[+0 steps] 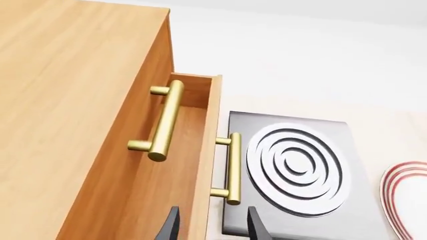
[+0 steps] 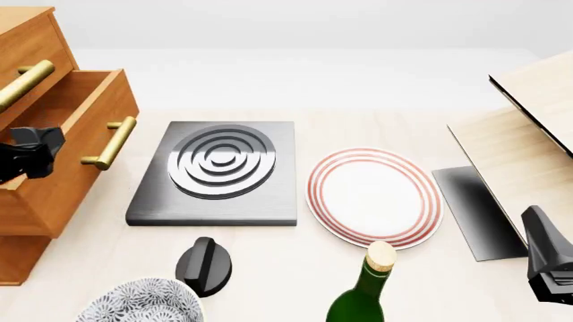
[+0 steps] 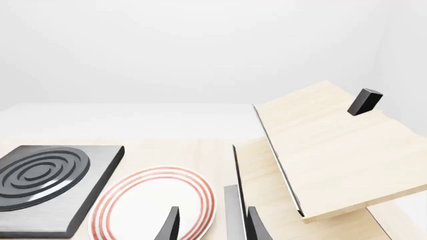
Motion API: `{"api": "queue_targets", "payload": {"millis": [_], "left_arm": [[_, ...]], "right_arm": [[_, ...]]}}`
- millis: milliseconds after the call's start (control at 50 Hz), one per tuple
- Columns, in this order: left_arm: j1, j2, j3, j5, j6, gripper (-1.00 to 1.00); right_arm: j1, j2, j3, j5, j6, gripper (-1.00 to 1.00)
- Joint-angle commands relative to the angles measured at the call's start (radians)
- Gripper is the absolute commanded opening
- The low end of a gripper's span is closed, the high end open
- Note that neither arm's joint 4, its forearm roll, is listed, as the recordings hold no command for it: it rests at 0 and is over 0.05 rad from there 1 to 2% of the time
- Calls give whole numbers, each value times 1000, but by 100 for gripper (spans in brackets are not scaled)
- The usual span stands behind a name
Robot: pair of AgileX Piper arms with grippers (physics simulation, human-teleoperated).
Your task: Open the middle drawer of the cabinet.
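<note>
Pale wood tabletop (image 2: 296, 248) under a white backdrop carries all items. Left gripper (image 1: 212, 226) shows two dark fingertips spread apart with nothing between them, pointing toward the open drawer's front panel; in the front view its black body (image 2: 31, 153) sits against that drawer's side. Right gripper (image 3: 212, 225) is likewise parted and empty, low at the table's right edge above the pale boards (image 3: 333, 155).

Middle drawer (image 2: 67, 147) is orange-brown wood, pulled out from the cabinet (image 2: 27, 40) at the table's left, with one brass bar handle (image 2: 112, 142) on its front. The left wrist view shows the upper drawer's handle (image 1: 165, 120) and the open box interior. The front view alone shows a black knob (image 2: 204, 265), green bottle (image 2: 363, 295) and patterned bowl (image 2: 139, 305). Burner plate (image 2: 219, 171) and red-ringed plate (image 2: 374, 196) lie between.
</note>
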Motion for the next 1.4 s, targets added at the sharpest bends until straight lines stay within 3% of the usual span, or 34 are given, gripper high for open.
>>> {"api": "queue_targets", "payload": {"millis": [20, 520, 920, 1400], "left_arm": [[12, 52, 27, -57, 8, 100], [-8, 150, 73, -161, 34, 100], [-69, 141, 71, -151, 43, 100], [-153, 147, 89, -155, -4, 100]], "right_arm": [[0, 0, 1, -1, 0, 100], [0, 0, 0, -1, 0, 100], [0, 0, 0, 0, 0, 100], [0, 0, 0, 0, 0, 100]]}}
